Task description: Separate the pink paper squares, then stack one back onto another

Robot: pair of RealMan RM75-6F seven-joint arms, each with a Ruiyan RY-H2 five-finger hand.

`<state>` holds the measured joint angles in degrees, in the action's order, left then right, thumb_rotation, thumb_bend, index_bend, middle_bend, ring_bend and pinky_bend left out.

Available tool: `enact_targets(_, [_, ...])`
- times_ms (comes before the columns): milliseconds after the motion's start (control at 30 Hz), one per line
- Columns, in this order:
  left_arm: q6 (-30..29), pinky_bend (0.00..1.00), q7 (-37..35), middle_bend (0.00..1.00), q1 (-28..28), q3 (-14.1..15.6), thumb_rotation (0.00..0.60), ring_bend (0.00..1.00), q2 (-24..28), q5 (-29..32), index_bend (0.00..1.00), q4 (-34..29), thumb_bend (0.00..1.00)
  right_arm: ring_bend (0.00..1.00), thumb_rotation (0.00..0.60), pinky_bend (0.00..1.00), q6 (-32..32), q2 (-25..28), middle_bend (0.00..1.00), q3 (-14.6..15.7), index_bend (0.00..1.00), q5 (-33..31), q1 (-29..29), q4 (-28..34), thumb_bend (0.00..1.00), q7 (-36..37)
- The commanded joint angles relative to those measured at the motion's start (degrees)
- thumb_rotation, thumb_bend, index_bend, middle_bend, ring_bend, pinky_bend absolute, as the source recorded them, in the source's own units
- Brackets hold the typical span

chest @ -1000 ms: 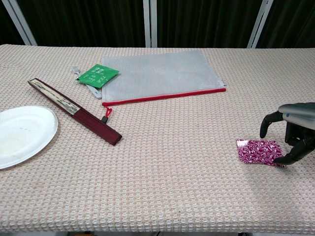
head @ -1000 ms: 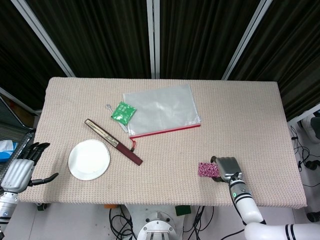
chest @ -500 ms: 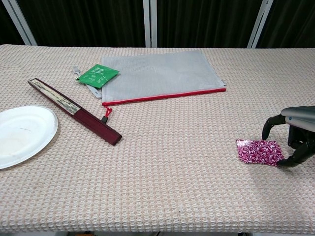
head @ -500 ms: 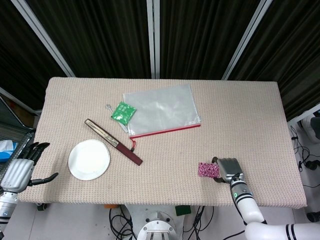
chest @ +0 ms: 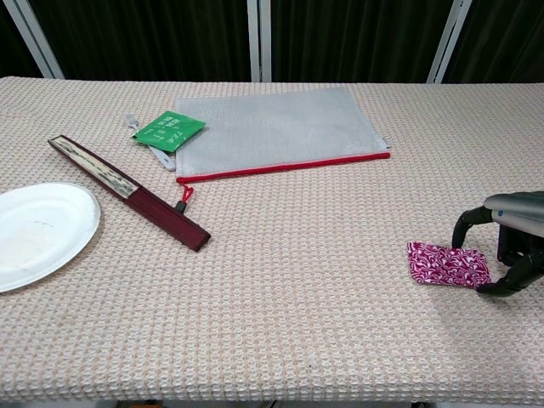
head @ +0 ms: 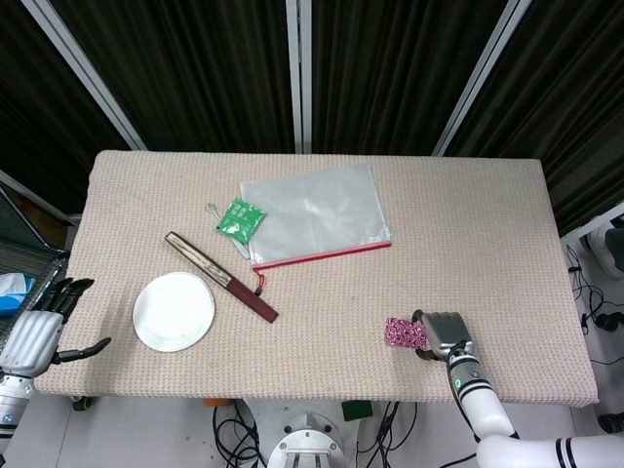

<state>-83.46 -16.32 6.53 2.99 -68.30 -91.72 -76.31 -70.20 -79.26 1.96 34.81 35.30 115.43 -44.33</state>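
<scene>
Two robot hands are showing, and only one is at work. Our right robot hand [chest: 507, 246] is hanging at the near right part of the table [head: 487, 224], its fingers curled down around the right-hand edge of the pink paper squares [chest: 447, 264]. One fingertip is coming down just beyond the far right corner of the paper and another at its near right corner; whether either is pressing the paper or only touching the woven cloth beside it, we cannot tell, so we are not calling it a grip. Our left robot hand [head: 37, 330] is hanging off the left end of the table with fingers spread and nothing in them.

We are judging the squares to be very light, thin and limp, patterned in pink and white, lying flat as what looks like one small pile; how many sheets are in it the views are not showing. Paper this thin is likely to cling together and slide as a pile, and the textured cloth is leaving no gap under the edge. We are thinking the best hold is at a free corner or edge, by dragging the top sheet sideways with a fingertip, then pinching the lifted corner gently to avoid creasing.
</scene>
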Motion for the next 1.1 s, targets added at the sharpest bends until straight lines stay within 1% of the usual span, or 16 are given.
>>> enact_targets(33, [0.0, 0.23, 0.0, 0.12, 0.0, 0.0, 0.163, 0.06, 0.0, 0.0, 0.1, 0.0, 0.07, 0.98, 0.593, 0.9, -0.3, 0.2, 1.0, 0.0, 0.33, 0.5, -0.1, 0.2, 0.44, 0.4])
enact_targets(133, [-0.1, 0.23, 0.2, 0.12, 0.0, 0.0, 0.163, 0.06, 0.0, 0.0, 0.1, -0.1, 0.07, 0.98, 0.593, 0.9, -0.9, 0.7, 1.0, -0.1, 0.33, 2.1, -0.6, 0.8, 0.44, 1.6])
enact_targets(200, [-0.1, 0.23, 0.3, 0.12, 0.0, -0.1, 0.162, 0.06, 0.1, 0.0, 0.1, -0.3, 0.07, 0.98, 0.592, 0.9, -1.9, 1.6, 1.0, 0.0, 0.33, 5.2, -1.5, 1.7, 0.44, 3.1])
enact_targets(267, [-0.2, 0.23, 0.5, 0.12, 0.0, -0.2, 0.164, 0.06, 0.3, 0.0, 0.1, -0.5, 0.07, 0.98, 0.593, 0.9, -4.0, 3.1, 1.0, 0.5, 0.32, 10.3, -3.3, 2.5, 0.44, 5.8])
enact_targets(367, [-0.7, 0.23, 0.8, 0.12, -0.2, -0.4, 0.163, 0.06, 0.7, 0.1, 0.1, -1.0, 0.07, 0.94, 0.593, 0.87, -8.8, 5.5, 1.0, 1.7, 0.29, 22.3, -7.6, 1.9, 0.45, 13.3])
enact_targets(400, [-0.8, 0.23, 0.9, 0.12, -0.3, -0.4, 0.164, 0.06, 0.8, 0.2, 0.1, -1.1, 0.07, 0.9, 0.592, 0.84, -10.8, 6.1, 1.0, 2.1, 0.28, 26.4, -9.2, 0.8, 0.46, 16.1])
enact_targets(467, [-1.2, 0.23, 0.9, 0.12, -0.4, -0.6, 0.166, 0.06, 1.0, 0.4, 0.1, -1.4, 0.07, 0.79, 0.592, 0.73, -16.8, 6.9, 0.93, 3.1, 0.27, 35.7, -12.9, -3.9, 0.46, 21.6])
enact_targets(500, [-1.3, 0.23, 1.0, 0.12, -0.5, -0.7, 0.165, 0.06, 1.0, 0.5, 0.1, -1.5, 0.07, 0.65, 0.593, 0.62, -19.7, 6.9, 0.78, 3.3, 0.23, 39.0, -14.4, -6.7, 0.46, 23.5])
enact_targets(567, [-1.7, 0.23, 1.2, 0.12, -0.7, -0.8, 0.162, 0.06, 1.1, 0.6, 0.1, -1.8, 0.07, 0.23, 0.594, 0.33, -25.9, 6.4, 0.33, 2.9, 0.1, 44.4, -17.4, -14.6, 0.43, 26.5])
enact_targets(600, [-1.8, 0.23, 1.4, 0.12, -0.8, -0.8, 0.16, 0.06, 1.1, 0.6, 0.1, -1.8, 0.07, 0.12, 0.595, 0.22, -28.7, 5.9, 0.19, 2.1, 0.05, 45.5, -18.7, -18.4, 0.42, 26.2])
enact_targets(633, [-2.1, 0.23, 1.6, 0.12, -0.9, -0.9, 0.164, 0.06, 1.1, 0.7, 0.1, -1.9, 0.07, 0.01, 0.593, 0.07, -31.2, 5.4, 0.04, 1.4, 0.01, 46.2, -19.8, -21.8, 0.4, 25.6])
enact_targets(667, [-2.3, 0.23, 2.0, 0.12, -1.1, -1.0, 0.164, 0.06, 1.1, 0.7, 0.1, -2.1, 0.07, 0.0, 0.593, 0.02, -33.4, 4.9, 0.01, 0.6, 0.0, 46.6, -21.1, -25.3, 0.39, 25.4])
enact_targets(733, [-2.7, 0.23, 2.9, 0.12, -1.3, -1.2, 0.16, 0.06, 1.1, 1.0, 0.1, -2.3, 0.07, 0.0, 0.593, 0.0, -33.8, 5.0, 0.0, 0.2, 0.0, 45.6, -22.9, -27.1, 0.38, 27.9])
enact_targets(833, [-3.1, 0.23, 4.3, 0.11, -1.6, -1.5, 0.151, 0.06, 1.2, 1.5, 0.1, -2.9, 0.07, 0.0, 0.589, 0.0, -30.9, 6.9, 0.0, 0.1, 0.0, 43.0, -24.8, -26.1, 0.4, 33.0])
enact_targets(933, [-4.4, 0.23, 5.2, 0.1, -2.1, -2.1, 0.132, 0.05, 1.1, 1.7, 0.1, -3.3, 0.07, 0.0, 0.589, 0.0, -28.4, 7.7, 0.0, 0.4, 0.0, 41.9, -26.0, -26.4, 0.43, 33.6])
enact_targets(1100, [-6.1, 0.22, 6.6, 0.09, -2.7, -2.8, 0.099, 0.05, 1.1, 1.7, 0.1, -3.4, 0.07, 0.0, 0.59, 0.0, -25.3, 7.8, 0.0, 0.1, 0.0, 41.3, -27.2, -26.6, 0.43, 35.3])
